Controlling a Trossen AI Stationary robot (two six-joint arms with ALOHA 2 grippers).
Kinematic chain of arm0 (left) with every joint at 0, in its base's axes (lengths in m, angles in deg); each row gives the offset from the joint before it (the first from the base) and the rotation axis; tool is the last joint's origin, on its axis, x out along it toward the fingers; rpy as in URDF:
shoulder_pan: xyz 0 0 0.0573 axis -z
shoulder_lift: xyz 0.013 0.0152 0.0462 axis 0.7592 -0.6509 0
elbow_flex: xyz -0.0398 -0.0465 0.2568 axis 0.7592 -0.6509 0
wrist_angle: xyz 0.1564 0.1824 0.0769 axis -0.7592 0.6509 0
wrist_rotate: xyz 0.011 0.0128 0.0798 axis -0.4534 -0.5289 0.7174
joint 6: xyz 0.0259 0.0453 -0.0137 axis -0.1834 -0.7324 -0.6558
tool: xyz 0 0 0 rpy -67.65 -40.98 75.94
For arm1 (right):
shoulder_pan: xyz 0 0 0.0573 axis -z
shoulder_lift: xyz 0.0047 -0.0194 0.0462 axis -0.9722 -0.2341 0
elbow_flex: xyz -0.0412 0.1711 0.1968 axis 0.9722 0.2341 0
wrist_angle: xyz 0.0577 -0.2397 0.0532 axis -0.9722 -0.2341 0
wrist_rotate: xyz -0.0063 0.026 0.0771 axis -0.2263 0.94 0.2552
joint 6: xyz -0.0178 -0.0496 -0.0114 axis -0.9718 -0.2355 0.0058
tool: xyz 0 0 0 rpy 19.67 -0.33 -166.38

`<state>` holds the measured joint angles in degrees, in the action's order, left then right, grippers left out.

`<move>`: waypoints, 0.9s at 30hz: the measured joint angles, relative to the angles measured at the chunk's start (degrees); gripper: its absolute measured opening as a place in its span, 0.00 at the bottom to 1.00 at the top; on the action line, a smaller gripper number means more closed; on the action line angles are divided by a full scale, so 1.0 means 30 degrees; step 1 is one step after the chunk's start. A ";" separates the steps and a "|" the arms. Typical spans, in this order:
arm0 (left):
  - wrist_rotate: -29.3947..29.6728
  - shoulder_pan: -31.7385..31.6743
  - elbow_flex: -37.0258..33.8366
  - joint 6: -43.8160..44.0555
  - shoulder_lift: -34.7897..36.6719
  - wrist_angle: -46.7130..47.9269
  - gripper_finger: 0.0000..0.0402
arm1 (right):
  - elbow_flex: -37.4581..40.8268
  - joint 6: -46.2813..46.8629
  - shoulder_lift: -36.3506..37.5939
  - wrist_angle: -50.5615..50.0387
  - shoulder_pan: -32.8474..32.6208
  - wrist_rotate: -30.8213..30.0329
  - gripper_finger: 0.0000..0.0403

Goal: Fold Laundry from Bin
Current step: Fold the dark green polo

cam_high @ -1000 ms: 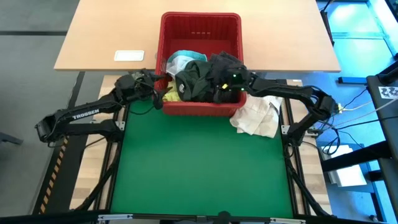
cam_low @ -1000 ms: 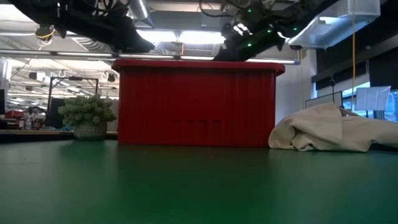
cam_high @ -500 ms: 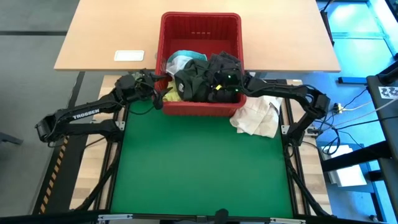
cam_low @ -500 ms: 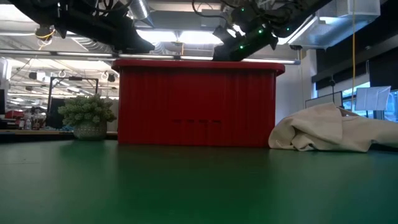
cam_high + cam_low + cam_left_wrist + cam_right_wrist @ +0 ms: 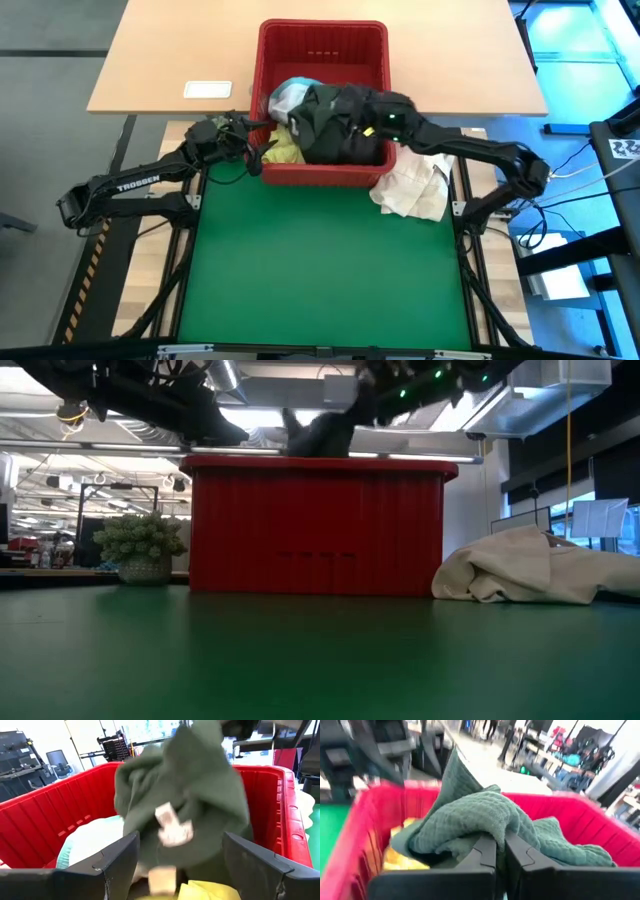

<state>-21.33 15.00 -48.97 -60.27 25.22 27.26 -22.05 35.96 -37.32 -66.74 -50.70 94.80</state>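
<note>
From my end, the right gripper [image 5: 368,118] is clamped tight on the dark green shirt [image 5: 335,120], holding it bunched above the red bin [image 5: 322,172] at the mat's far edge. My left gripper [image 5: 262,153] sits spread wide, nothing in it, at the bin's near left corner, by the yellow cloth [image 5: 285,150].

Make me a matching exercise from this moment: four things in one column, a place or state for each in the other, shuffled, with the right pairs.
Things:
1. dark green garment
2. cream cloth
3. left gripper
4. white card

Places or states:
A. on the wooden table, left of the red bin
B. pinched by the shut right gripper, raised over the bin
C. open, at the bin's left edge
D. heaped on the table beside the bin's right front corner

Pairs: 1-B, 2-D, 3-C, 4-A
</note>
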 joint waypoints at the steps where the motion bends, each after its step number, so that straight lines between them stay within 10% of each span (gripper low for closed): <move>1: 0.0000 0.0000 0.0000 -0.0001 0.0000 0.0000 0.69 | 0.0000 0.0089 0.0411 -0.0015 -0.0106 0.0149 0.01; 27: 0.0009 0.0000 0.0000 0.0058 0.0000 0.0000 0.69 | -0.0022 -0.0665 0.8079 0.0316 -1.0151 0.0983 0.00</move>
<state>-21.30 15.00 -48.97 -60.10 25.22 27.26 -22.12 33.96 -13.08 -65.79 -81.16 97.75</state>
